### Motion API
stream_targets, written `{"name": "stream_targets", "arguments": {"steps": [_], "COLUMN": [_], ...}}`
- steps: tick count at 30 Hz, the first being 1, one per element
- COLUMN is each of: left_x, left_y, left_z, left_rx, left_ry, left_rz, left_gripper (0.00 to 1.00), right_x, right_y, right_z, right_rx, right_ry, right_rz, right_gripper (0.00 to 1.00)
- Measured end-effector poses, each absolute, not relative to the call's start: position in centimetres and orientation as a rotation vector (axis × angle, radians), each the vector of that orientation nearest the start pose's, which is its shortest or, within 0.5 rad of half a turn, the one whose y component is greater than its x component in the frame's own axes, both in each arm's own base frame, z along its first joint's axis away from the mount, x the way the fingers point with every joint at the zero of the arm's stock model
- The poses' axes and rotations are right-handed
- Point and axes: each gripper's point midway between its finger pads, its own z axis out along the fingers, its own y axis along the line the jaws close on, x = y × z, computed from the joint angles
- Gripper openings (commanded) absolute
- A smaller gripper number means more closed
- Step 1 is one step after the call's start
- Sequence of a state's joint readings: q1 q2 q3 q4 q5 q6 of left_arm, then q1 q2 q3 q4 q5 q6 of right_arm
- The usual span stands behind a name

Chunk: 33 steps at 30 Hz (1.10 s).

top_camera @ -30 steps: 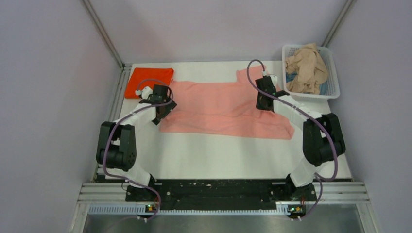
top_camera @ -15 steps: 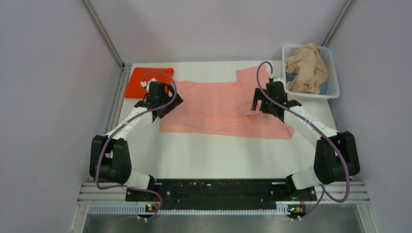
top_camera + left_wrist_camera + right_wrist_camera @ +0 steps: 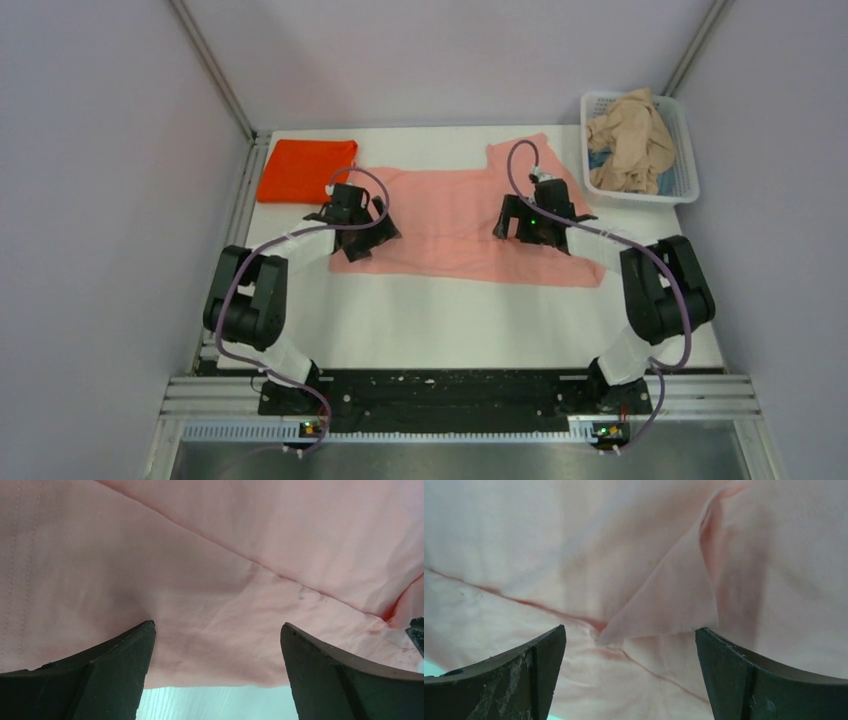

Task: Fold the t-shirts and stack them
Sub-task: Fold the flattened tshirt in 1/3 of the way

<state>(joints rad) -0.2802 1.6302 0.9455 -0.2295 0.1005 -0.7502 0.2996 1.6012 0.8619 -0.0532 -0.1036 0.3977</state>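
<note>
The left end effector and right end effector are spread apart, so the salmon-pink t-shirt could be bunched by a 1-layer pinch.

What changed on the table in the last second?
The left gripper swung rightward and the right gripper leftward, both further in over the salmon-pink t-shirt. Both stand open, holding nothing. The shirt stays spread out; the folded orange-red t-shirt at far left and the beige t-shirt in the white basket have not moved.
</note>
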Motion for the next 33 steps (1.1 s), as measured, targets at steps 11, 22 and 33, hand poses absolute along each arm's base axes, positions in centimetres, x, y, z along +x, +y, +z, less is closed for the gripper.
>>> {"name": "stream_targets", "arguments": {"steps": [11, 22, 33], "left_x": [36.2, 38.5, 42.3], "left_y": [-14.3, -14.8, -15.8], "left_z": [4.8, 7.6, 5.3], "left_rx": [-0.572, -0.554, -0.543], "left_ry": [2.507, 2.437, 2.455], "left_rz": [-0.473, -0.504, -0.483], "left_gripper": [0.99, 0.99, 0.99], "right_x": [45.5, 44.6, 40.4], "right_y": [19.7, 18.5, 12.6], "right_z": [6.9, 8.8, 6.6], "right_rx": [0.055, 0.090, 0.243], "right_ry": [2.293, 2.244, 2.285], "right_rz": [0.525, 0.377, 0.254], "right_gripper": [0.95, 0.99, 0.99]}}
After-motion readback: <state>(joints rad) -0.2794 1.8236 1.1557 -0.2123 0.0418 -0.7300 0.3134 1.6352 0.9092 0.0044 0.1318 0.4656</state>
